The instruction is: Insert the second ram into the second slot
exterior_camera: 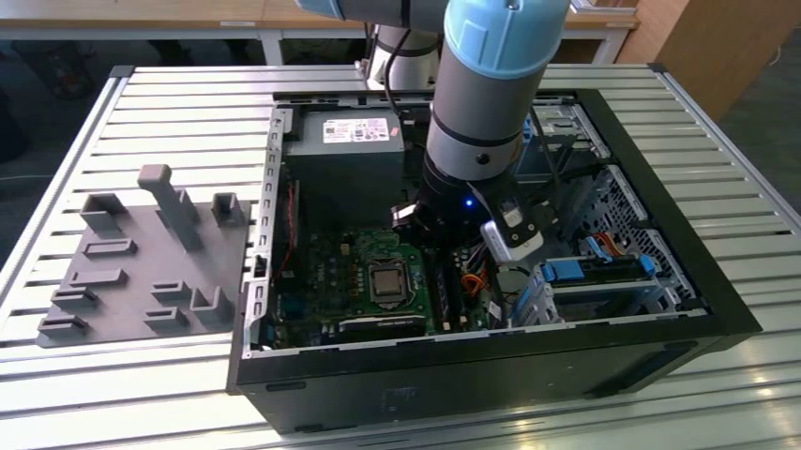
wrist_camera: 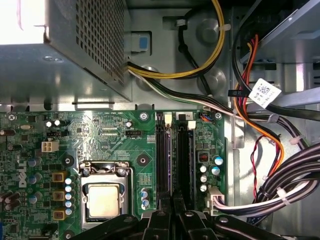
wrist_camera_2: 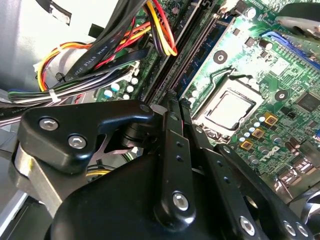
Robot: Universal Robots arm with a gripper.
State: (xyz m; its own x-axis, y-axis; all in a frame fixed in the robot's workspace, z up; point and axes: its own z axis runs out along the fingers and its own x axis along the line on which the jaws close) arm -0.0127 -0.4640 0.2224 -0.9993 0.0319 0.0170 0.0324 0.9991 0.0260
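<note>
I see light-blue and grey arm point(exterior_camera: 482, 84), small blue light glowing; black gripper point(wrist_camera_2: 172, 107) linkage, silver screws.

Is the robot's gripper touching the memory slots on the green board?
Cannot tell. In the first wrist view the gripper overlaps the memory slots, hiding any gap.

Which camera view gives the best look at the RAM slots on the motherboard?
The first wrist view: the RAM slots run as long dark parallel strips beside the CPU socket, seen straight on. In the second wrist view they slant away behind the gripper. In the exterior view the arm partly covers them.
</note>
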